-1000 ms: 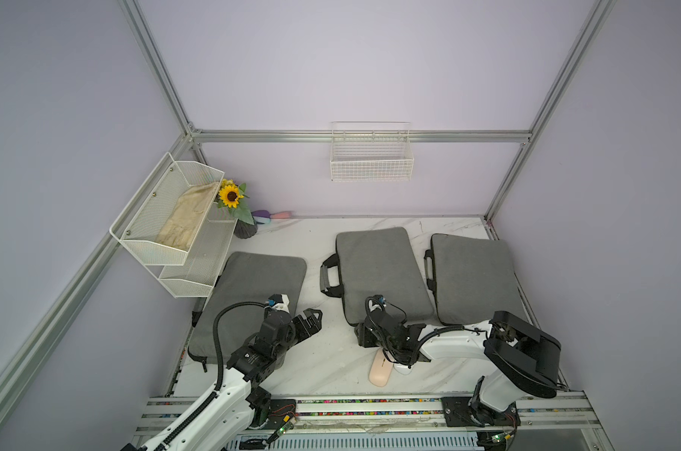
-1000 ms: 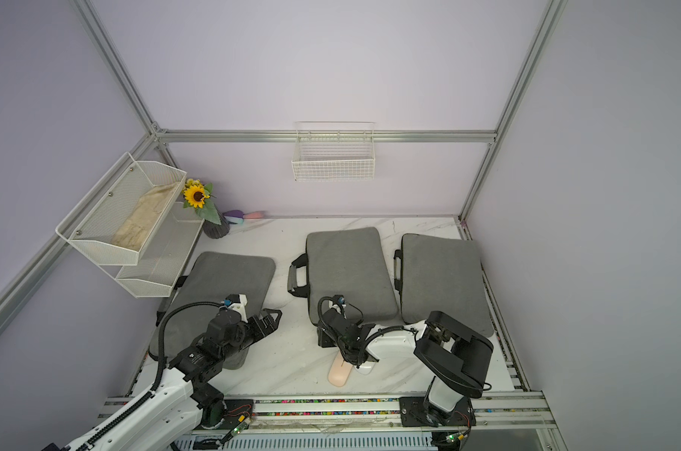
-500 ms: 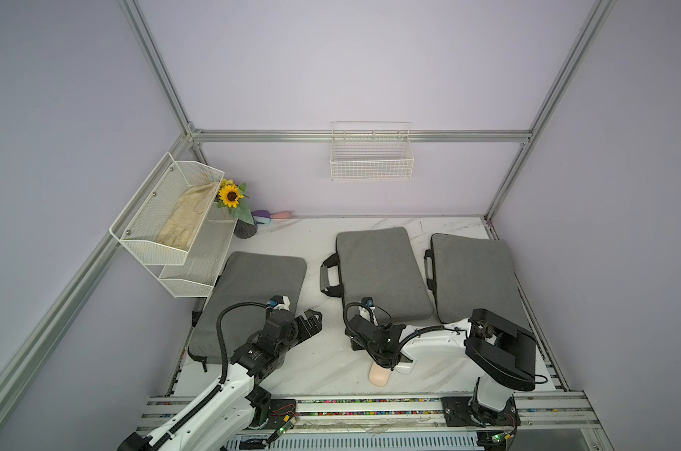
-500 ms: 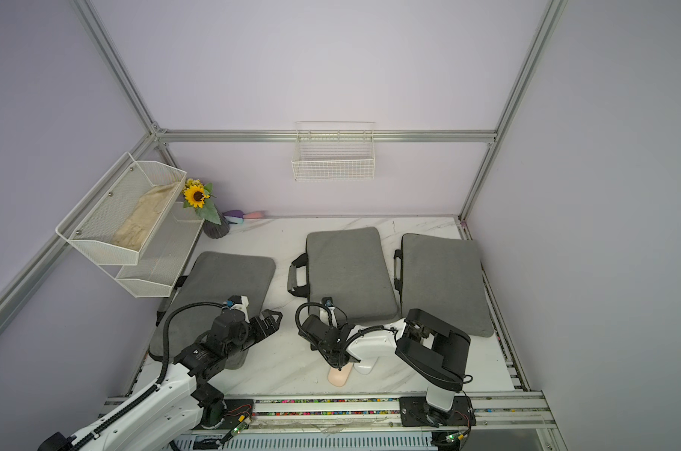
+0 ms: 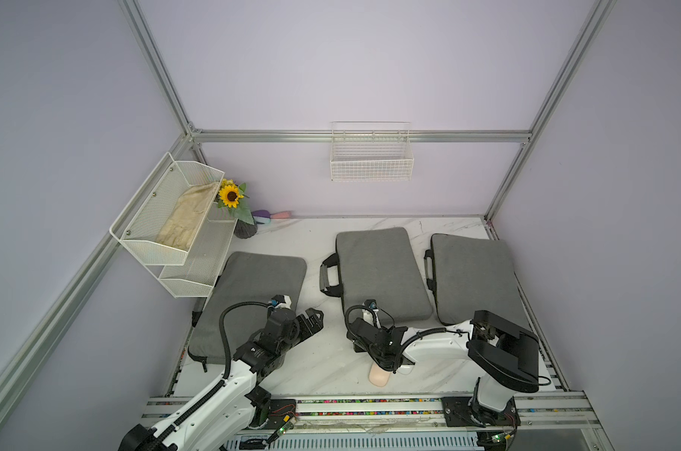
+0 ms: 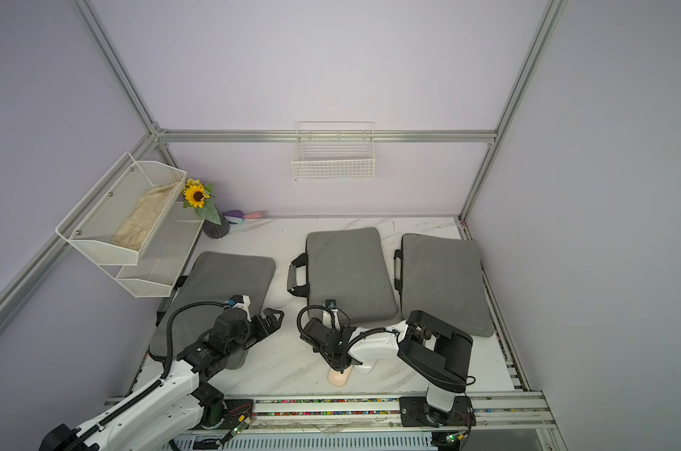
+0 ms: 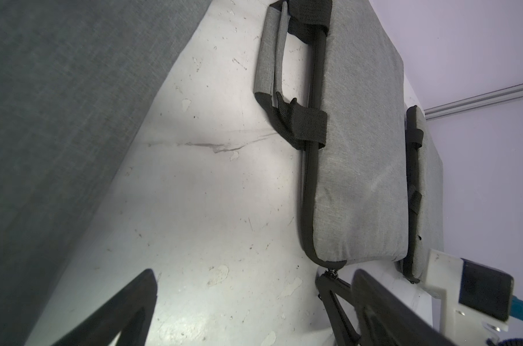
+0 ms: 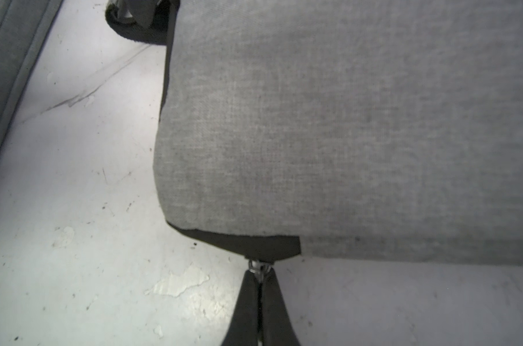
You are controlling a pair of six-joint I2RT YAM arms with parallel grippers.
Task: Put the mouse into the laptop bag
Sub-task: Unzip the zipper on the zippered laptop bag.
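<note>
Though the mouse [image 5: 379,378] is the thing that has to go inside, in both top views it lies on the desk [image 5: 323,365] near the front edge, just under the right arm and outside every bag. The right claw [image 5: 357,343] is down at the near corner of the middle laptop bag [image 5: 377,269]. The left claw [image 5: 314,318] hangs spread wide over bare desk between that bag and the left-hand bag [image 5: 253,296]. From up here I can't make out what the right one has hold of.

The left wrist view settles some of it. The middle laptop bag [image 7: 359,149] lies flat with its dark zip line running down the side and round the corner. The right claw [image 7: 327,277] sits right at that corner, and the left claw [image 7: 254,314] holds nothing between its parted fingers.

The right wrist view is the plain one: the right claw [image 8: 258,280] is pressed together on the small metal zip pull [image 8: 257,266] at the corner's black tab, and the bag looks zipped closed.

So I'd say the step in hand is opening the bag, not fetching the mouse. The next move calls for a steady drag of the pull along the zip track, probably with the free claw pinning the bag so it doesn't slide. Only then comes the mouse.
</note>
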